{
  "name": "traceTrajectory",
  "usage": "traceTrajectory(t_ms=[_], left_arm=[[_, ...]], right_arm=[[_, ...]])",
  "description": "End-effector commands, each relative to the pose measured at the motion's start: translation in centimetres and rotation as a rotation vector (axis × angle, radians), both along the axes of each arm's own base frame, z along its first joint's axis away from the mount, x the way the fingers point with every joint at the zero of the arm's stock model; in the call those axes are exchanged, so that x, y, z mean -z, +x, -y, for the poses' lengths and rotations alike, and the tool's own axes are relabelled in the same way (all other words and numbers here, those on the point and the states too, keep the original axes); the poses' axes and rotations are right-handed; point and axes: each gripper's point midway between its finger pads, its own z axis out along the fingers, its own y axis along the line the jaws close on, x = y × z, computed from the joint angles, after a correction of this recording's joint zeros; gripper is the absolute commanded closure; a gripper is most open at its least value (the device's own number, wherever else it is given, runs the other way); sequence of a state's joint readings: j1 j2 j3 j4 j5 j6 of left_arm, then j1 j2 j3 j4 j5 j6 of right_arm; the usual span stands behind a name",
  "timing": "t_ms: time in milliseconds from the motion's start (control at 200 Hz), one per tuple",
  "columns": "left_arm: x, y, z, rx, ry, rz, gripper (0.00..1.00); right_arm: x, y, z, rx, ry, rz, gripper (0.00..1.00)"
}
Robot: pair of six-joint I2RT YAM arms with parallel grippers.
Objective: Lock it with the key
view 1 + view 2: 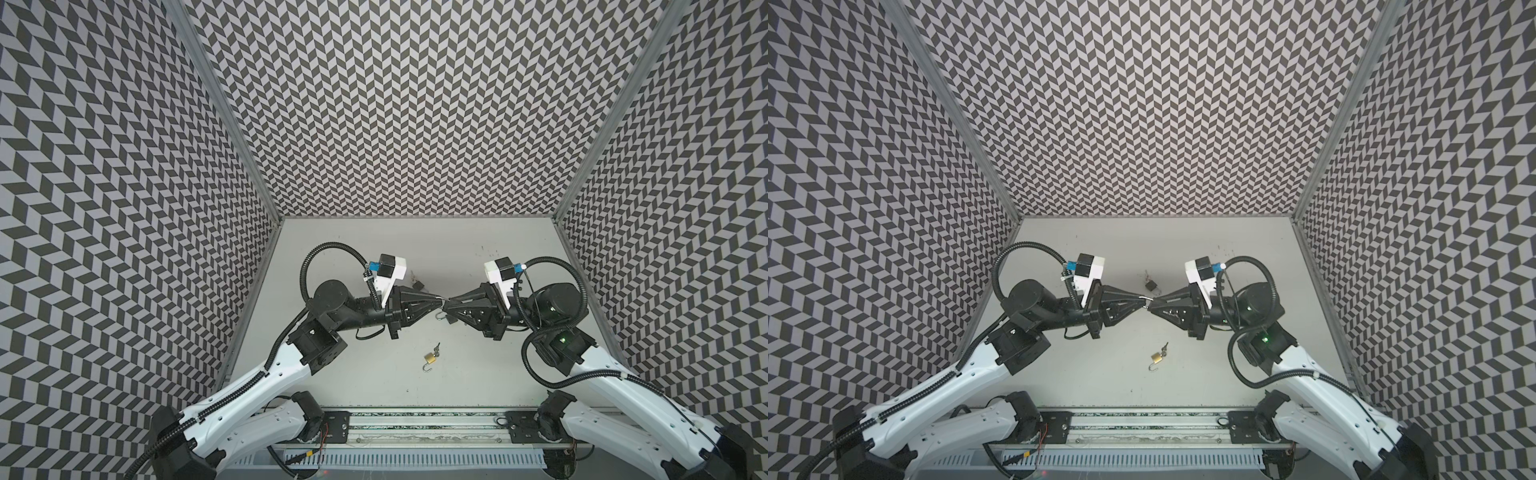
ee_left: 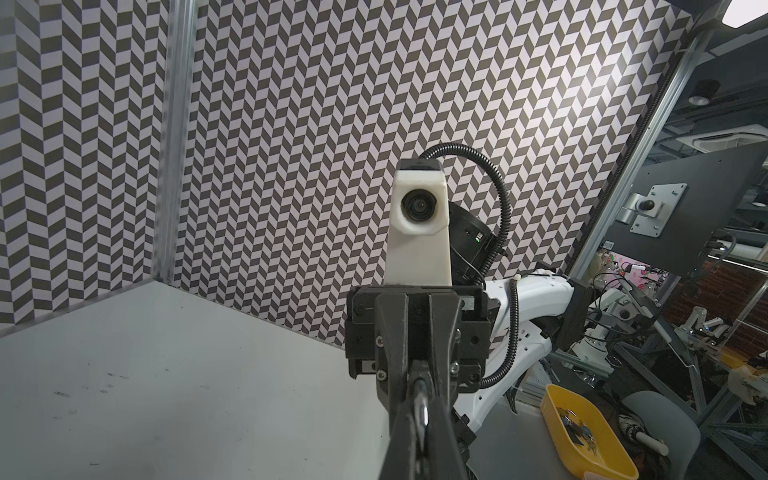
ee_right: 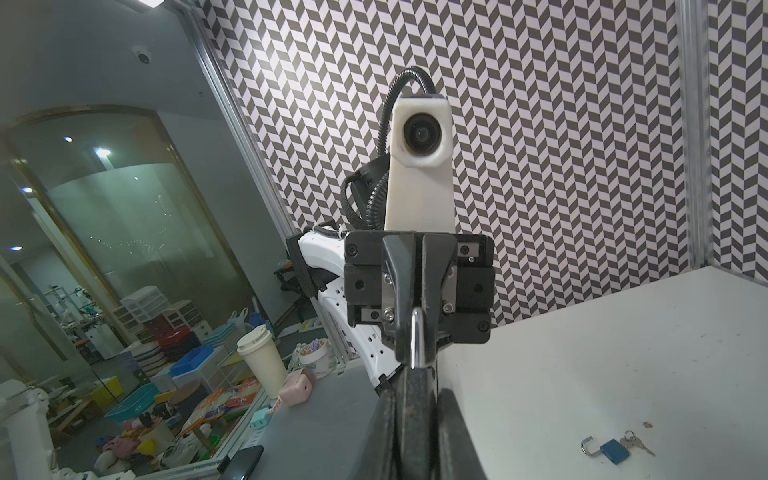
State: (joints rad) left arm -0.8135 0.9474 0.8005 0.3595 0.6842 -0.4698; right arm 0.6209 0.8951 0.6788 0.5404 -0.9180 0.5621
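Silver first: slim metal piece (image 3: 417, 336) pinched mid-air, key or shackle, cannot tell. Left claw (image 1: 436, 301) fully closed on it, right claw (image 1: 448, 303) nearly closed on its other end, tip to tip. Long axis along both level, outstretched wrists. Below on the worktop (image 1: 374, 374), brass padlock (image 1: 430, 357), shackle open, between the 2 arms.
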Motion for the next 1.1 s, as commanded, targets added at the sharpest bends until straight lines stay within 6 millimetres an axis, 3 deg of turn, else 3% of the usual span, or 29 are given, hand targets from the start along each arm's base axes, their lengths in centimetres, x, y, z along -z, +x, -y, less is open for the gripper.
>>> traceTrajectory(t_ms=[0,325,441,661,881,986,1096], left_arm=[[2.0,-1.1,0.4,0.064,0.046,-0.05,1.0],[2.3,-1.2,0.8,0.078,0.025,-0.067,1.0],[2.0,-1.0,0.6,0.064,0.017,-0.064,1.0],[0.8,-1.0,0.1,0.031,0.014,-0.044,1.0],[0.1,-0.3,-1.0,-0.056,0.041,-0.017,0.36],[0.1,0.2,-1.4,-0.086,0.057,-0.015,0.25],[0.1,0.4,-1.7,-0.103,0.067,-0.013,0.23]], right_arm=[[-6.7,-1.3,2.6,0.067,0.24,0.137,1.0],[-7.3,-1.4,4.2,0.084,0.379,0.055,1.0],[-6.4,-1.3,2.6,0.041,0.28,0.075,1.0],[-3.2,0.7,0.7,0.106,0.028,0.084,1.0],[-2.6,0.9,0.5,0.113,-0.098,0.105,1.0],[-2.8,0.9,0.4,0.103,-0.151,0.117,1.0],[-2.6,1.1,0.3,0.1,-0.214,0.111,1.0]])
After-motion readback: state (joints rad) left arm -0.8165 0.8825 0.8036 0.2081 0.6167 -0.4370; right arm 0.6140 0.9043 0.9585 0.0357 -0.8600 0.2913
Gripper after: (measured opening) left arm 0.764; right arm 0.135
